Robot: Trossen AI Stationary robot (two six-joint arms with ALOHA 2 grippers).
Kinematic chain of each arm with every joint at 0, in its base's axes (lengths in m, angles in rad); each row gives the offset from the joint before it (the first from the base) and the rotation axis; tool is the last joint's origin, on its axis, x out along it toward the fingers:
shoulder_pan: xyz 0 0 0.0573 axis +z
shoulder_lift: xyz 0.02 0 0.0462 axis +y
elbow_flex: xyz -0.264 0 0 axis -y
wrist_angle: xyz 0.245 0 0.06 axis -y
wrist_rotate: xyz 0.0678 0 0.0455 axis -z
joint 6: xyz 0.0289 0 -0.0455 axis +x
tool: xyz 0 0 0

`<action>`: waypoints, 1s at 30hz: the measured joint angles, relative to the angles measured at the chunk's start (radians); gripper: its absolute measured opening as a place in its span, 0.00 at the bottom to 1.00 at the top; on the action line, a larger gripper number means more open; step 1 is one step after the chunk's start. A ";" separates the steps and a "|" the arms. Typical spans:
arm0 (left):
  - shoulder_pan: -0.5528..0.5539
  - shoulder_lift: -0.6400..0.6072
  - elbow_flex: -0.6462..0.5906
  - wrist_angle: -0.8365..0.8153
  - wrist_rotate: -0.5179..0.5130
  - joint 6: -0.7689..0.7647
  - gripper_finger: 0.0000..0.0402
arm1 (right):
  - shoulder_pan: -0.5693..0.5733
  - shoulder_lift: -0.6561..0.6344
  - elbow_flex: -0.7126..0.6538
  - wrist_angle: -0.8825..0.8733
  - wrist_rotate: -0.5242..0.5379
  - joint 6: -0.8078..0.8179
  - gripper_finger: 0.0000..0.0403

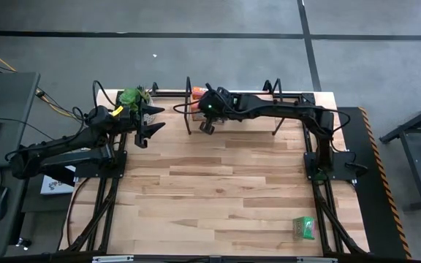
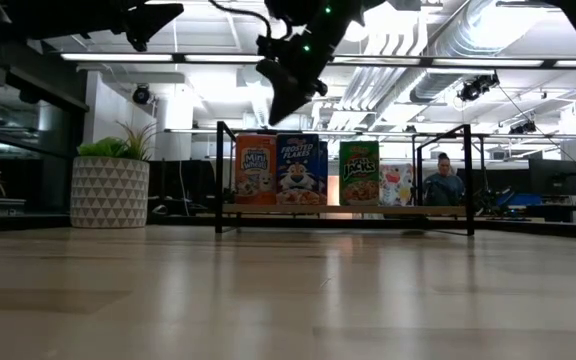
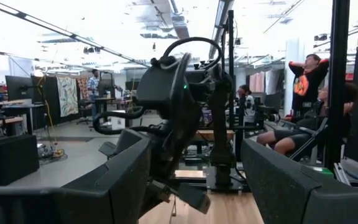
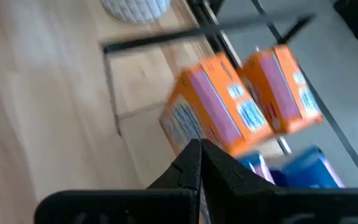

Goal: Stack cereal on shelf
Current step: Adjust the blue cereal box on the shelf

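The shelf (image 2: 348, 210), thin black rods and a pale board, stands along the table's far edge. On its board stand an orange cereal box (image 2: 255, 170), a blue one (image 2: 298, 170) and a green one (image 2: 359, 172). The right wrist view shows two orange boxes (image 4: 216, 106) (image 4: 281, 90) one behind the other, and a blue box (image 4: 303, 168). Another green box (image 1: 304, 227) lies flat near the table's near right corner. My right gripper (image 1: 207, 126) (image 2: 280, 105) (image 4: 201, 152) hangs shut above the shelf's left end, holding nothing. My left gripper (image 1: 156, 120) (image 3: 194, 183) is open, raised left of the shelf.
A potted green plant (image 1: 134, 96) (image 2: 111, 185) in a white patterned pot sits at the far left, close to my left gripper. The right arm (image 1: 283, 111) stretches over the shelf. Bare wooden tabletop (image 1: 218, 190) fills the middle and near side. People sit beyond the table.
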 joint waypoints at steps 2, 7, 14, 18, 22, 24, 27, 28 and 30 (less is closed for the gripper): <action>0.000 0.000 0.000 -0.001 0.000 0.000 0.60 | -0.006 0.000 0.000 -0.010 0.009 0.000 0.00; 0.000 0.000 0.000 -0.001 0.000 0.000 0.60 | -0.022 0.000 0.000 -0.002 -0.005 -0.016 0.00; 0.000 0.000 0.000 0.002 0.000 -0.001 0.60 | -0.031 0.043 -0.002 0.030 -0.062 -0.019 0.00; 0.000 0.000 0.000 0.003 0.000 -0.007 0.60 | -0.031 0.050 -0.002 0.025 -0.048 -0.027 0.00; 0.000 0.000 0.000 0.003 0.000 -0.007 0.60 | -0.031 0.050 -0.002 0.014 -0.018 -0.027 0.00; 0.001 0.000 0.000 0.002 0.000 -0.007 0.60 | -0.031 0.050 -0.002 0.003 -0.015 -0.027 0.00; 0.001 0.000 0.000 0.001 0.000 -0.007 0.60 | -0.031 0.049 -0.002 -0.019 -0.014 -0.027 0.00; 0.001 0.000 0.000 0.001 0.000 -0.007 0.60 | -0.031 0.049 -0.001 -0.023 -0.014 -0.027 0.00; 0.001 0.000 0.000 0.001 0.000 -0.008 0.60 | -0.031 0.049 -0.001 -0.029 -0.015 -0.027 0.00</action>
